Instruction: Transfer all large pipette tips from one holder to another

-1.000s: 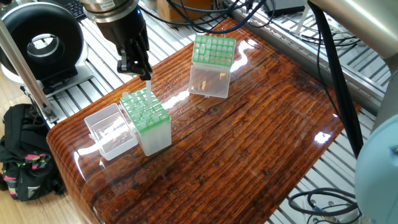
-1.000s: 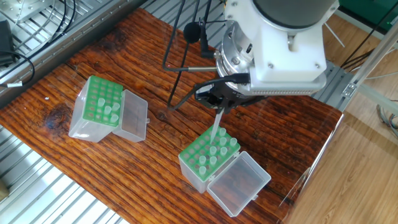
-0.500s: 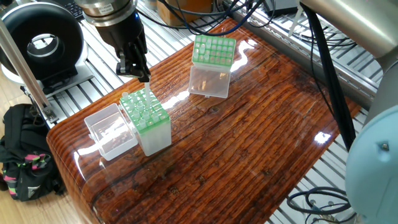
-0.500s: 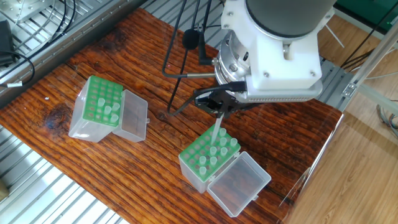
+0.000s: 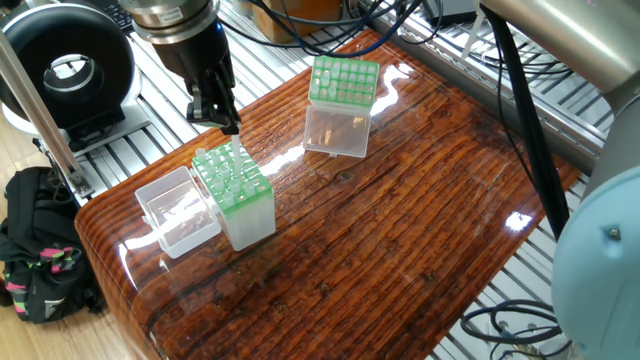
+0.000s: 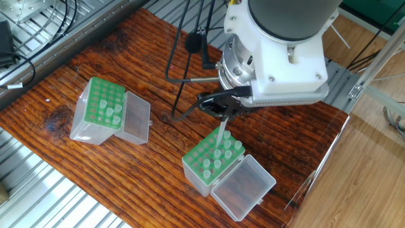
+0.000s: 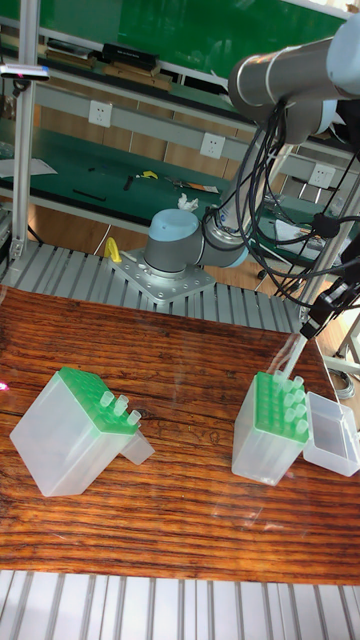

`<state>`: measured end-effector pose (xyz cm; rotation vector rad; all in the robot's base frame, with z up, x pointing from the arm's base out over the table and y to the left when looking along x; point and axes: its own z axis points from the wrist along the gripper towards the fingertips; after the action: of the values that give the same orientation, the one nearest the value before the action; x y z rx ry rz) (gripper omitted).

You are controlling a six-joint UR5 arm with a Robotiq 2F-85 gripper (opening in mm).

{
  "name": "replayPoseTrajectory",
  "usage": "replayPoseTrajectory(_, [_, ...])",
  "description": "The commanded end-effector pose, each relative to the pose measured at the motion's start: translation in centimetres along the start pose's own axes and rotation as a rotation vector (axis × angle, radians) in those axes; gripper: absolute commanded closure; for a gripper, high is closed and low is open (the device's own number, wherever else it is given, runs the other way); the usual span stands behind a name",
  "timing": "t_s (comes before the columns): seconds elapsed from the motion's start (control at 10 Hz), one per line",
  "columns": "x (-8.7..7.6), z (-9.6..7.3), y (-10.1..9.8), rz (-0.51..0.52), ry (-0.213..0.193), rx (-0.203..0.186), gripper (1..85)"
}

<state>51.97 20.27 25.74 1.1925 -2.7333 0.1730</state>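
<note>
Now hand (image 6: 223, 111) pinched on one pipette tip (image 6: 220, 134), point in right holder (image 6: 212, 159).

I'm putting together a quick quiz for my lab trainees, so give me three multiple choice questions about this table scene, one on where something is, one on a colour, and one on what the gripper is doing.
1. Where is the gripper?
A. Above the box of tips nearest the table's edge
B. Above the far box
C. Resting flat on the wood

2. What colour are the grids on top of the two boxes?
A. Blue
B. Green
C. Red

3. What is the gripper doing?
A. Open and carrying nothing
B. Shut on a pipette tip
C. Shut on a box lid

Answers:
1 A, it hangs over the near box, not the far box.
2 B, both grids are green.
3 B, a pale pipette tip hangs from the closed fingers, its point in the grid.
</note>
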Motion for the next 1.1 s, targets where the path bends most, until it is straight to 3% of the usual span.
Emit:
replayPoseTrajectory(0.0, [-0.1, -0.1, 0.6, -0.033, -0.009, -0.032, 42.7])
replayPoseTrajectory(0.2, [-0.2, -0.2, 0.5, -0.03, -0.013, -0.025, 42.0])
replayPoseTrajectory(0.4, [0.3, -1.0, -0.7, 0.023, -0.026, 0.025, 43.7])
replayPoseTrajectory(0.7, [2.1, -1.3, -7.9, 0.033, -0.085, 0.189, 50.7])
replayPoseTrajectory(0.9, [2.7, 1.0, -12.7, -0.02, -0.132, 0.245, 50.7])
replayPoseTrajectory(1.0, [3.2, 2.0, -14.7, -0.04, -0.122, 0.263, 50.7])
